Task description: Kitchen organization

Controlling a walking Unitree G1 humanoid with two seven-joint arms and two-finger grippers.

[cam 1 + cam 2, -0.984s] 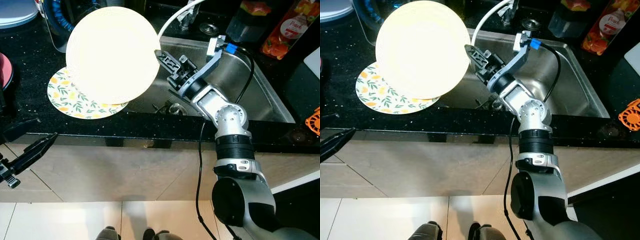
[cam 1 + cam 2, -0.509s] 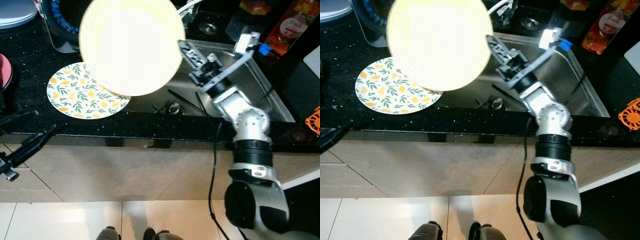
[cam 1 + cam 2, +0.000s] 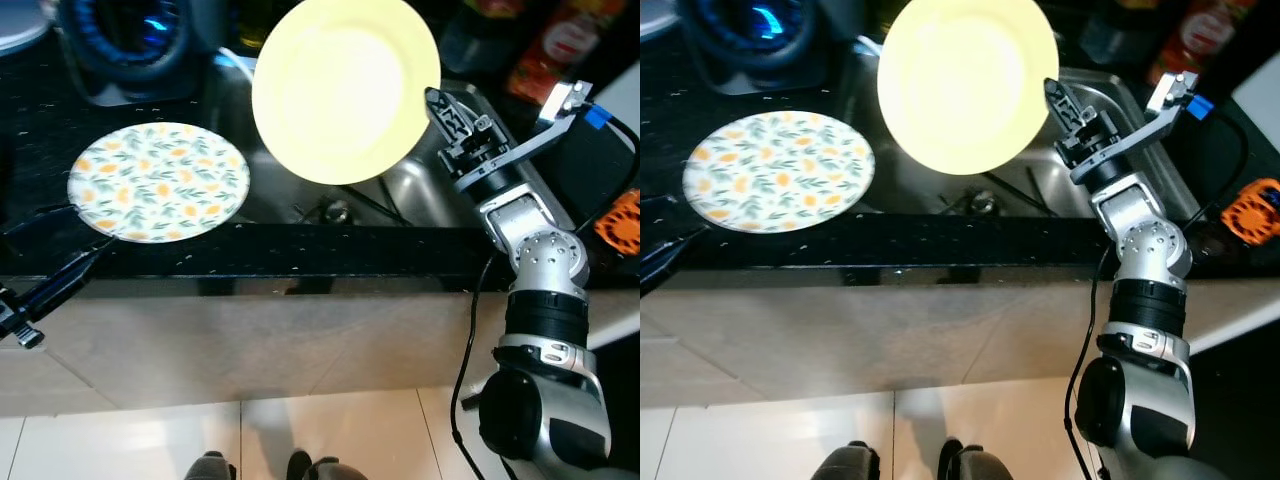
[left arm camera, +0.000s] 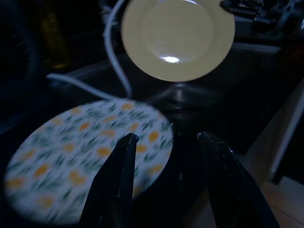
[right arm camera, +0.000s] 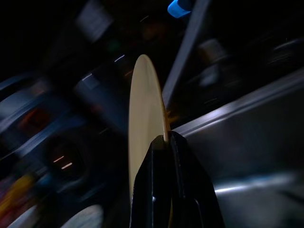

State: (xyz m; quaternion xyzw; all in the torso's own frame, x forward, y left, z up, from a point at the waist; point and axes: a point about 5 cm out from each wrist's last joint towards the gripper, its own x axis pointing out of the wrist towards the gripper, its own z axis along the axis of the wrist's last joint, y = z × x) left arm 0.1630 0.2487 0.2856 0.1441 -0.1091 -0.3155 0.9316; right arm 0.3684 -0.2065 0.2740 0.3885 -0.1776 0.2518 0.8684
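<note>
- Gripping a pale yellow plate (image 3: 345,88) by its rim, the right gripper (image 3: 437,100) holds it in the air above the steel sink (image 3: 1120,100), with the plate's face turned up toward the head camera.
- In the right wrist view the two black fingers (image 5: 171,190) are closed together on the plate's edge, and the plate (image 5: 145,118) shows edge-on as a thin yellow sliver rising straight out from between them.
- From the gripper the plate extends toward the robot's left, so the gripper sits at the plate's right edge and the silver right arm (image 3: 530,250) reaches up from below over the counter's front edge.
- On the black speckled countertop (image 3: 300,245), to the left of the sink, a second plate with an orange-and-green leaf pattern (image 3: 158,180) lies flat, apart from the held plate in the head views.
- Low on the left, the left gripper (image 3: 55,290) reaches in over the counter edge, just in front of the patterned plate, touching nothing.
- Its own wrist view shows its two black fingers (image 4: 118,180) standing apart with a clear gap, nothing between them, and beyond them the patterned plate (image 4: 85,152) and, farther off, the yellow plate (image 4: 178,38).
- A white hose (image 4: 114,57) curves down beside the sink.
- At the back of the counter stand a dark round appliance with a blue glow (image 3: 130,40) and blurred bottles with red labels (image 3: 560,50).
- An orange object (image 3: 1250,210) sits at the far right edge.
</note>
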